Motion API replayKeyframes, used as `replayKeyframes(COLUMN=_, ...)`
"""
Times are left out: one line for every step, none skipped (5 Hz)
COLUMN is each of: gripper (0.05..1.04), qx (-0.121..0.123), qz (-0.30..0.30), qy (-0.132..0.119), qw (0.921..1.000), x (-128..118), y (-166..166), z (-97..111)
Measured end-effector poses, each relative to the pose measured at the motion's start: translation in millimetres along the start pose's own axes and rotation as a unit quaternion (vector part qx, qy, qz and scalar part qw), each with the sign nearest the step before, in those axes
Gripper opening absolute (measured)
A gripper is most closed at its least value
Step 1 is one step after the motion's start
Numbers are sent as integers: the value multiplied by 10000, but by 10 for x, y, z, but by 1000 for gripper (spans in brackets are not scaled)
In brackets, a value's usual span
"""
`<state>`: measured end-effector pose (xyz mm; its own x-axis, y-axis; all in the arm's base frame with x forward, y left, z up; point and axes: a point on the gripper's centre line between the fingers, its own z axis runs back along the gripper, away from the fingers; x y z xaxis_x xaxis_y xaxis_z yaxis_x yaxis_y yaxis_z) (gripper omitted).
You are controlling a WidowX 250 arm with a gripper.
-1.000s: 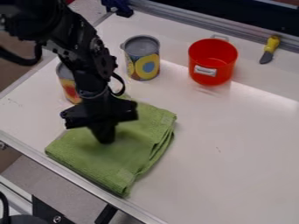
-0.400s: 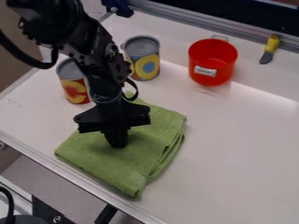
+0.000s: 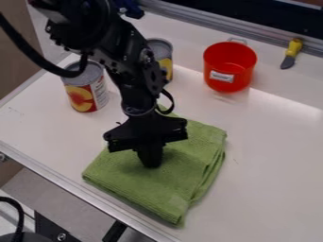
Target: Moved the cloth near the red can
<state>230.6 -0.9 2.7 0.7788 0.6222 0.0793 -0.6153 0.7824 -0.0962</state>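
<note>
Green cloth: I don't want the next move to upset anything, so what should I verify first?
1. Cloth lies wholly on the table: ok.
2. Claw clear of the cloth, if the arm is to leave: not ok, it is down on it.
3. Cloth firmly gripped, if it is to be dragged: cannot tell.
4. Red-labelled can upright, apart from the cloth: ok.
5. Red pot upright, apart from the cloth: ok.
</note>
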Motion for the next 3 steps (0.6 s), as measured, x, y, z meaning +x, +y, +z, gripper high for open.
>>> replayKeyframes(gripper=52, qx=-16, qz=71, qy=19, qw=10000, x=-66, y=-187, z=-15)
replayKeyframes(gripper=52, qx=4, qz=139, qy=-35, qw=9999, x=-88, y=-367, z=-41)
replayKeyframes(gripper=52, qx=-15, qz=198, qy=-85, qw=9998, x=-73, y=-578, z=-67)
